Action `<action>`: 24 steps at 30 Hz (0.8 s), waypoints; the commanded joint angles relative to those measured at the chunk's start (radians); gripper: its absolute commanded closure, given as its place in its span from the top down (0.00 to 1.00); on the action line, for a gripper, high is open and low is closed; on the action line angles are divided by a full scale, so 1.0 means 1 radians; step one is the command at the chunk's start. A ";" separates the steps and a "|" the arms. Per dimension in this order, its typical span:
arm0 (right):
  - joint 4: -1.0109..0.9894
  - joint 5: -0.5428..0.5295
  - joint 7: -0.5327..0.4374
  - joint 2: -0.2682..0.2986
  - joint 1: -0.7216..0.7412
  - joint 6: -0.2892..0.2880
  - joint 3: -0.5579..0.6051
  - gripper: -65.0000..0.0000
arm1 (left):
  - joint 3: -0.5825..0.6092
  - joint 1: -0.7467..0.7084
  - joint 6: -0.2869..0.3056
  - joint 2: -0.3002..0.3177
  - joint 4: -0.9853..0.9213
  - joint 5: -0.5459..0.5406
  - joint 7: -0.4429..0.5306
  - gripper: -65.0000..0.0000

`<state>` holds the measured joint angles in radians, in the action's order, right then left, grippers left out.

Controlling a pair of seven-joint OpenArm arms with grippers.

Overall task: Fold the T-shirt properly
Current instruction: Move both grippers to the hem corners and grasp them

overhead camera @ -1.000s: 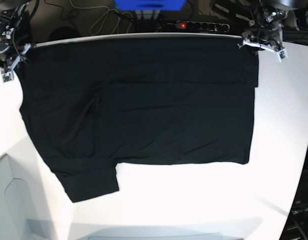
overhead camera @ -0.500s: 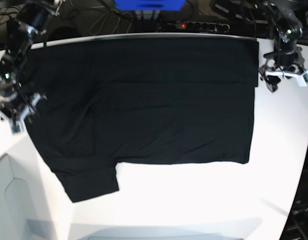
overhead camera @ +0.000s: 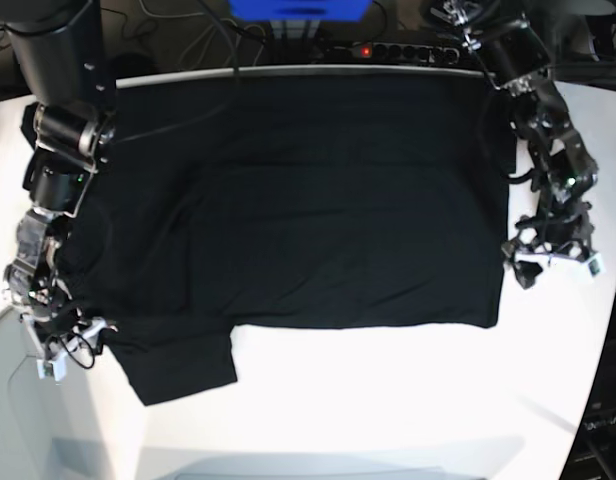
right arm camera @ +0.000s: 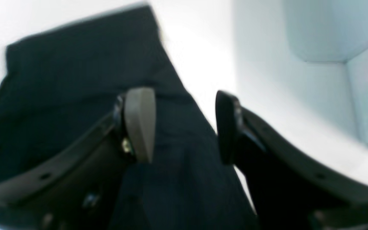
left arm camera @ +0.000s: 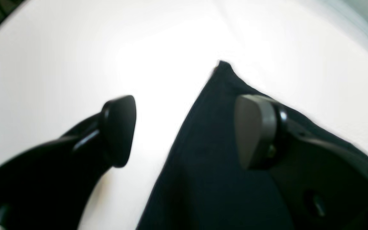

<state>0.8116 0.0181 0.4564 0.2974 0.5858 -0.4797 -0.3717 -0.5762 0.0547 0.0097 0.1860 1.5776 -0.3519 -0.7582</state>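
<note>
Over the black cloth T-shirt point(overhead camera: 348, 240), both black-fingered grippers spread their fingers; folding apparently continues, requiring edge grasps next.

T-shirt point(overhead camera: 318, 230), one, spread flat on desk point(overhead camera: 368, 400); cables point(overhead camera: 203, 40) behind it; partly hidden beneath left end effector point(overhead camera: 556, 262), apparently.

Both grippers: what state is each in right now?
Left gripper: open, holding nothing.
Right gripper: open, holding nothing.
</note>
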 commanded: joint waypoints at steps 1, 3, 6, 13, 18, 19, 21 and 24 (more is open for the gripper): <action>-0.045 -0.010 -0.066 0.029 0.050 0.012 0.017 0.50 | 0.009 0.053 -0.004 0.019 -0.035 0.015 0.024 0.71; -0.173 -0.010 -0.166 0.053 0.082 0.014 0.046 0.52 | 0.035 0.127 -0.004 0.019 -0.138 0.060 0.033 0.71; -0.315 -0.010 -0.282 0.076 0.115 0.052 0.069 0.52 | 0.078 0.208 -0.004 0.019 -0.276 0.119 0.102 0.76; -0.384 -0.011 -0.382 0.078 0.110 0.101 0.138 0.53 | 0.212 0.346 -0.007 0.042 -0.547 0.162 0.256 0.78; -0.384 -0.011 -0.384 0.056 0.089 0.103 0.159 0.53 | 0.275 0.429 -0.006 0.066 -0.756 0.162 0.339 0.78; -0.384 -0.011 -0.384 0.055 0.087 0.103 0.164 0.53 | 0.295 0.445 -0.006 0.070 -0.796 0.162 0.358 0.78; -0.384 -0.011 -0.384 0.055 0.082 0.103 0.164 0.53 | 0.336 0.462 -0.010 0.071 -0.854 0.162 0.394 0.78; -0.384 -0.011 -0.384 0.053 0.073 0.103 0.164 0.53 | 0.358 0.466 -0.007 0.071 -0.912 0.162 0.423 0.78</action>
<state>0.4141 0.0185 0.0792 0.3355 0.6369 -0.3801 -0.2062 -0.2195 0.5011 -0.0002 0.2520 0.6601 -0.1791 -0.3187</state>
